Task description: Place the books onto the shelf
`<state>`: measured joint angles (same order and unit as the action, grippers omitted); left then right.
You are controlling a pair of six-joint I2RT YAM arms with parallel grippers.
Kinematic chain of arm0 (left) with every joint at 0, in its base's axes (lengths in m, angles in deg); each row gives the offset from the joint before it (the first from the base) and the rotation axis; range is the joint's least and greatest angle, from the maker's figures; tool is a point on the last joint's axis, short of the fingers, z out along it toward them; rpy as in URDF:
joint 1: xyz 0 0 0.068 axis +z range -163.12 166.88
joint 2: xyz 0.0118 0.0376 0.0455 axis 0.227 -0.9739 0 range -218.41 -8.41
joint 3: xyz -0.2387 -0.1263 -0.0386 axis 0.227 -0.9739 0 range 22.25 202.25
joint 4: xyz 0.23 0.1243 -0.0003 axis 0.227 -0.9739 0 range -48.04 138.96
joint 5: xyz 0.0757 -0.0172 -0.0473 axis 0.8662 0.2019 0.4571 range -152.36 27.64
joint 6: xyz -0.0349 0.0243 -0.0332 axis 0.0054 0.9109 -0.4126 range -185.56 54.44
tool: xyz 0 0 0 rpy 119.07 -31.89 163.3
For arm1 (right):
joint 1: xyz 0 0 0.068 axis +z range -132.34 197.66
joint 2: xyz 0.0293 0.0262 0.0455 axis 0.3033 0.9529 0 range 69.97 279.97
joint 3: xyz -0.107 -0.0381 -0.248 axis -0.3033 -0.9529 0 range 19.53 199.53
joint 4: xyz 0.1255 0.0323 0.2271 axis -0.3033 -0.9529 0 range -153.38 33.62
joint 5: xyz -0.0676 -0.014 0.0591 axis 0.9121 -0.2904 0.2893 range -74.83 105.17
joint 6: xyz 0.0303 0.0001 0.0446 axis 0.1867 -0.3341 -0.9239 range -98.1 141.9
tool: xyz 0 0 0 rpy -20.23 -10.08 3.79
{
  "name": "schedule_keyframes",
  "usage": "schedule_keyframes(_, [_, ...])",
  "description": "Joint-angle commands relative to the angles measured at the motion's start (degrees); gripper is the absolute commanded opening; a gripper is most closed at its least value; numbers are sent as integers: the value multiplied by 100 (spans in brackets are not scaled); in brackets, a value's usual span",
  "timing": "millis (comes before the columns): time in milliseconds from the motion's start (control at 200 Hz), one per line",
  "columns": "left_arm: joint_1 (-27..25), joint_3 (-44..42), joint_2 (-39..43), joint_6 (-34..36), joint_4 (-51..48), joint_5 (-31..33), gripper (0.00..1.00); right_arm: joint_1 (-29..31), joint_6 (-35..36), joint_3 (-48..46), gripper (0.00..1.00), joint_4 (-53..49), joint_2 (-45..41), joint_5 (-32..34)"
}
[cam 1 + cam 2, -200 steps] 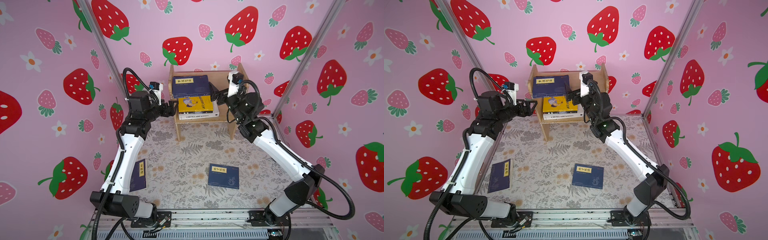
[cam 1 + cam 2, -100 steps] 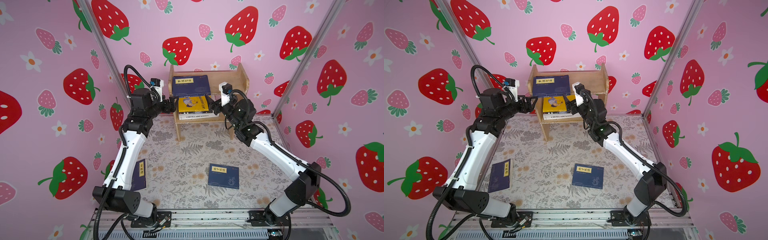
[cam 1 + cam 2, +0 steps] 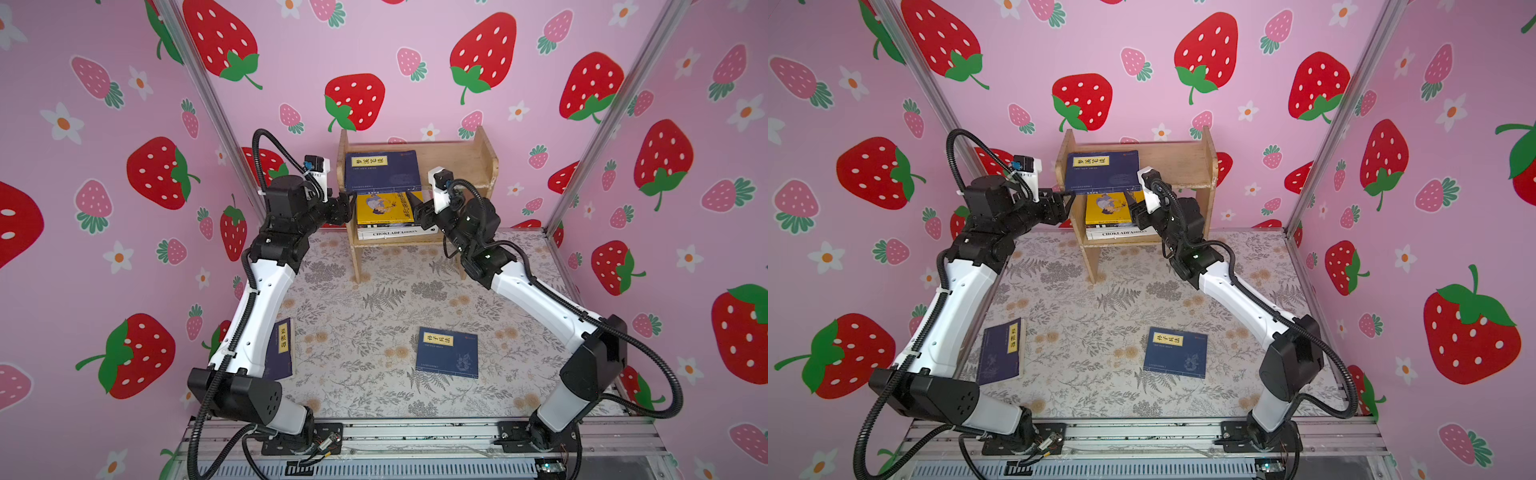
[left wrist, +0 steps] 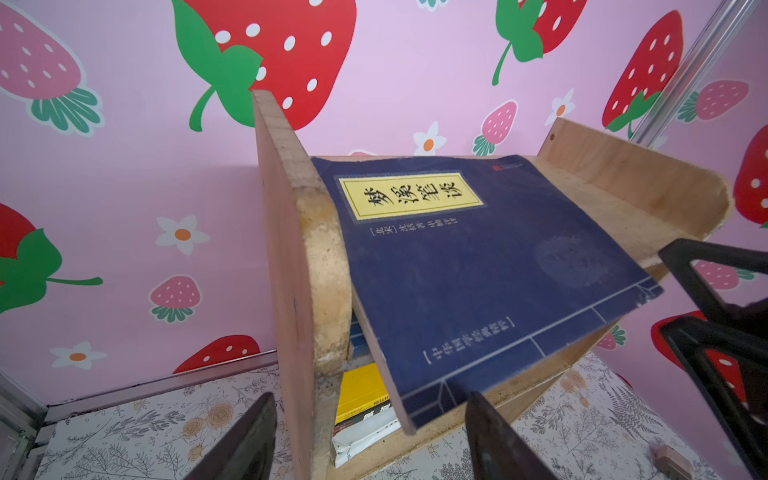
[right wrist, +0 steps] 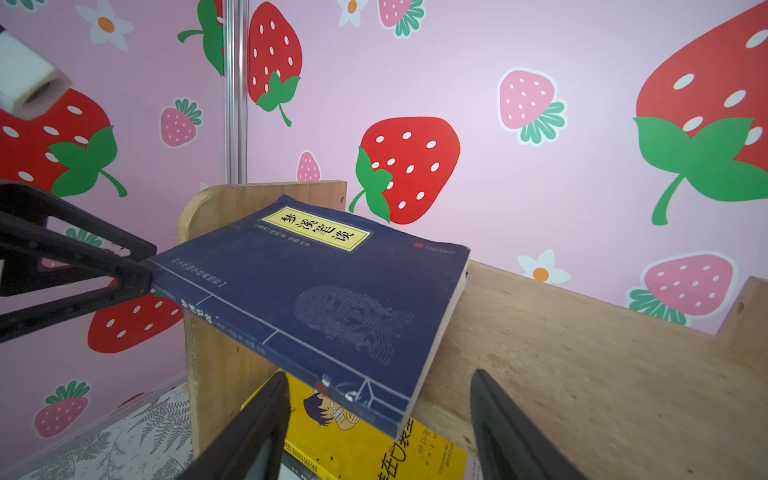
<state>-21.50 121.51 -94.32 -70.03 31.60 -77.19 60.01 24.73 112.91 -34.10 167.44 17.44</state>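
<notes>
The wooden shelf (image 3: pixel 453 166) stands at the back. A navy book (image 3: pixel 382 170) (image 4: pixel 478 266) lies flat on its top tier and juts over the front edge. On the lower tier a yellow book (image 3: pixel 386 208) (image 5: pixel 415 453) lies on a white one (image 3: pixel 395 233). My left gripper (image 3: pixel 344 204) (image 4: pixel 370 440) is open at the navy book's front left corner, one fingertip (image 5: pixel 143 270) touching it. At the book's front right corner my right gripper (image 3: pixel 413 201) (image 5: pixel 378 428) is open and holds nothing. Two more navy books (image 3: pixel 447 352) (image 3: pixel 1000 353) lie on the table.
Pink strawberry walls close in the floral table (image 3: pixel 374 299) on three sides, with metal posts (image 3: pixel 598 137) in the back corners. The left arm (image 3: pixel 262 303) hangs over part of the left navy book. The top tier's right half (image 3: pixel 1183 168) is bare wood.
The right gripper has come down and left from the top tier's right side to the navy book's front right corner. The left gripper has stayed at the shelf's left front. Both jaws have narrowed.
</notes>
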Motion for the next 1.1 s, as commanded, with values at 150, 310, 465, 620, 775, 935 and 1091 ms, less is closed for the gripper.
schedule_keyframes(150, [-32,-8,-5,87,372,261,67,-19,3,421,63,171,278,-103])
schedule_keyframes(310, [-40,-173,85,93,492,254,66,-16,-11,425,63,151,308,-207])
schedule_keyframes(465, [-36,-435,270,113,582,109,71,-16,-2,362,63,110,234,-239])
schedule_keyframes(620, [-82,-658,425,142,611,-33,74,-12,-123,42,65,127,-57,-377])
schedule_keyframes(775, [-89,-562,317,109,703,-13,74,-8,-113,-74,64,175,-101,-196])
schedule_keyframes(935, [-98,-393,116,82,770,-22,71,-9,-175,42,62,202,49,-175])
schedule_keyframes(1091, [-101,-331,22,79,826,14,68,-13,-208,277,56,181,273,-155])
